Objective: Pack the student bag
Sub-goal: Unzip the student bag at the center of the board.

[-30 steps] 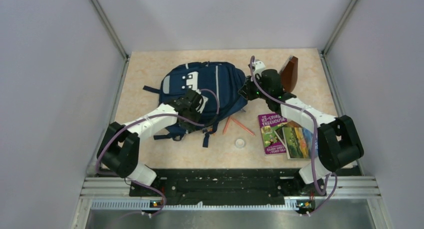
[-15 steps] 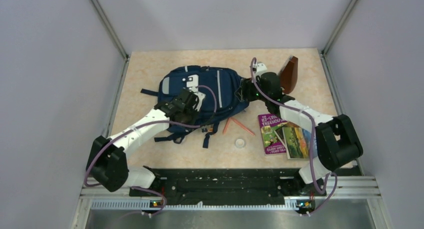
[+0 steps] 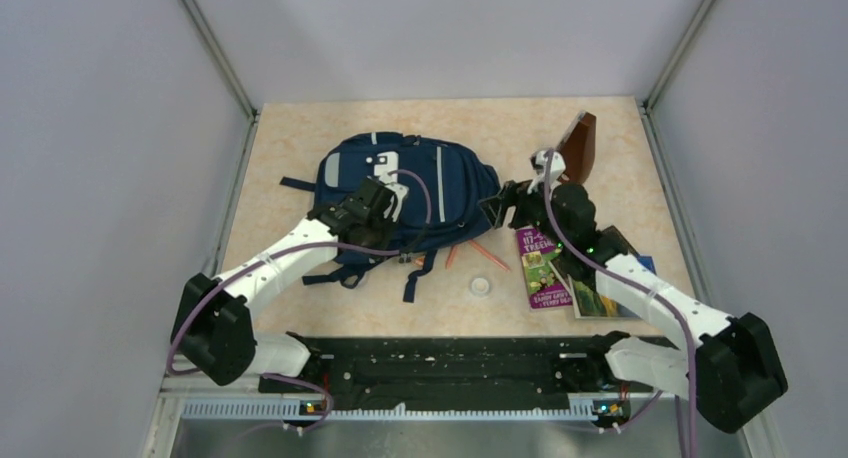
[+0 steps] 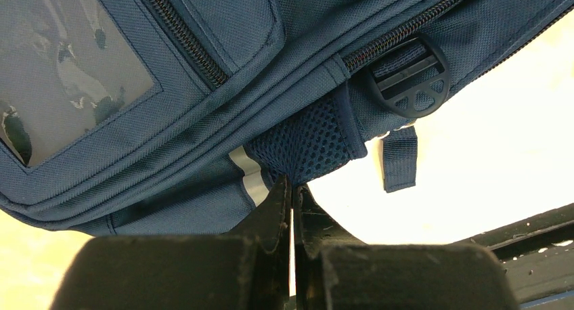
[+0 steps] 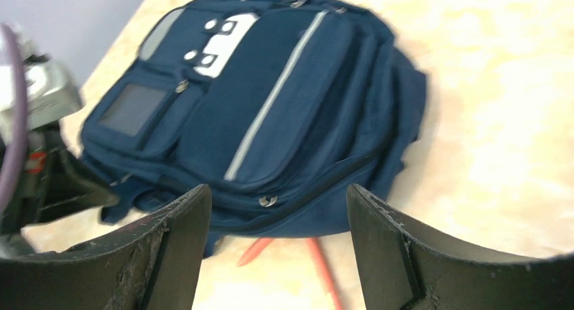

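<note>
We see right jaws newly wide, withdrawn, student bag [image 3: 450,183] ahead; left jaws pinch it; beige table [image 3: 600,128], grey walls [image 3: 100,128].

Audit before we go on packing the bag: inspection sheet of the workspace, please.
Surface: beige table, no spills seen.
Job's things: student bag lying flat, front up.
Clutter: purple book; picture book beside it, partly hidden by the right arm; orange pencils at the bag's near edge; small white round item; brown item at the far right.
Grippers: left gripper shut, tips at the bag's mesh side panel, pinch unconfirmed; right gripper open, empty, beside the bag.
Cables: purple cables along both arms; the left one loops over the bag.
Surroundings: grey walls; black rail at the near edge.
</note>
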Motion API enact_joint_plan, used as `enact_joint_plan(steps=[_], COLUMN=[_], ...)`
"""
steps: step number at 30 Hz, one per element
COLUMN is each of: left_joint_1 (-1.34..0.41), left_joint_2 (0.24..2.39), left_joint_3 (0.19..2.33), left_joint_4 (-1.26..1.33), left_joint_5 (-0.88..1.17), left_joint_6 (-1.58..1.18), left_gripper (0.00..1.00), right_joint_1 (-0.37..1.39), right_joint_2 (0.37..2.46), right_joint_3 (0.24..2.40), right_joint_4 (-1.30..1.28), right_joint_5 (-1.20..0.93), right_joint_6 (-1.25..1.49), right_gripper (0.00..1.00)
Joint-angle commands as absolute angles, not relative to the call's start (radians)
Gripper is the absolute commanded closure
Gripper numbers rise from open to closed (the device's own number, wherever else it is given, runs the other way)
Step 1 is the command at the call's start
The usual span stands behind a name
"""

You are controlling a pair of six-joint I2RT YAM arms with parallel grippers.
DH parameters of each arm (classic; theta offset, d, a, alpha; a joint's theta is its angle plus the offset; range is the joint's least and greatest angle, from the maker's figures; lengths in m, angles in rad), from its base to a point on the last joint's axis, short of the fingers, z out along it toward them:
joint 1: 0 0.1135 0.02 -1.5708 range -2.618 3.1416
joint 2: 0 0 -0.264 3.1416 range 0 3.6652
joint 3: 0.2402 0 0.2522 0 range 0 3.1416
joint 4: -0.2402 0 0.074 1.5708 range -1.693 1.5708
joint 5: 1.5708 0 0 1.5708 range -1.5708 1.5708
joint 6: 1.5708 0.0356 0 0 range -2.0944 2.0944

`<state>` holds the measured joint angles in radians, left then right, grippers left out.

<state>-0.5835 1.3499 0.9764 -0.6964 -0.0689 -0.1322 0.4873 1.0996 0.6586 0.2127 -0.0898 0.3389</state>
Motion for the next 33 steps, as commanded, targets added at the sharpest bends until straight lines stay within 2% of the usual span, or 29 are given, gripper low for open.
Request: enact_joint_plan(steps=[1, 6, 12, 18, 33], left_joint_1=[-0.584, -0.574, -0.570, -0.568, -0.565], left_joint_2=[1.284, 1.265, 1.250, 1.239, 1.231], left_joint_3=[0.998, 0.993, 0.991, 0.985, 0.983], left_joint_4=[-0.660, -0.652, -0.650, -0.646, -0.644], left_joint_5=[-0.077, -0.058, -0.057, -0.060, -0.057], left_joint_6=[-0.150, -0.153, -0.157, -0.159, -0.158], left_gripper=[1.00, 1.00, 1.00, 1.00, 1.00], right_joint_1=[0.660, 0.908, 1.060, 1.089, 1.088], right_joint_2=[1.073, 1.164, 1.390, 1.610, 1.783], right_joint_3=[0.587, 0.541, 0.557, 0.613, 0.655], right_joint_4=[0.309, 0.497, 0.737, 0.850, 1.036], right_joint_5=[-0.072, 0.051, 0.128, 0.184, 0.305], right_joint_6=[0.430, 0.460, 0.546, 0.589, 0.500], right_gripper=[0.29, 0.31, 0.40, 0.48, 0.46])
